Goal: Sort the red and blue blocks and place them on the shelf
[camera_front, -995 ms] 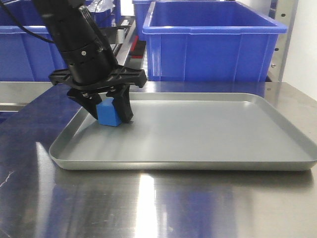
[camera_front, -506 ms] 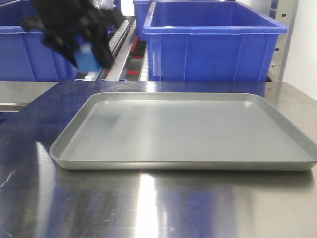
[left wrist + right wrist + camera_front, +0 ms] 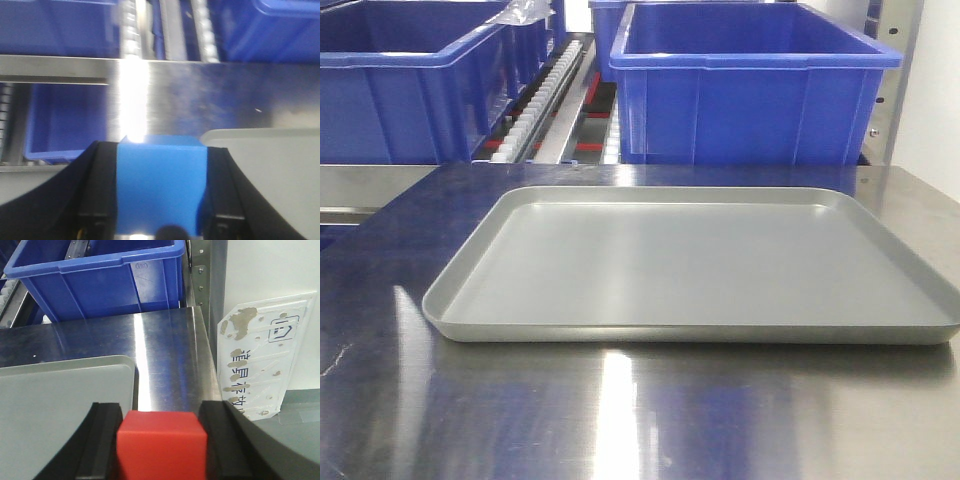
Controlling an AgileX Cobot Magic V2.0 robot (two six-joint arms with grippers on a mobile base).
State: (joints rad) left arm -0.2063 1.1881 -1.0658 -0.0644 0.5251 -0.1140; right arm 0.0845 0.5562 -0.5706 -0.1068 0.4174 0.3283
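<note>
Left wrist-mounted: blue block [image 3: 161,190] clamped squarely inside my left gripper [image 3: 161,160]. My right gripper [image 3: 160,420] likewise clamps red block [image 3: 161,446].

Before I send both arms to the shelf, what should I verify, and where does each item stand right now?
1. Blue block gripped by left gripper: ok.
2. Red block gripped by right gripper: ok.
3. Tray free of blocks: ok.
4. Arms clear of tray in front view: ok, neither shows there.
5. Free spot on shelf: cannot tell; only bins show.
</note>
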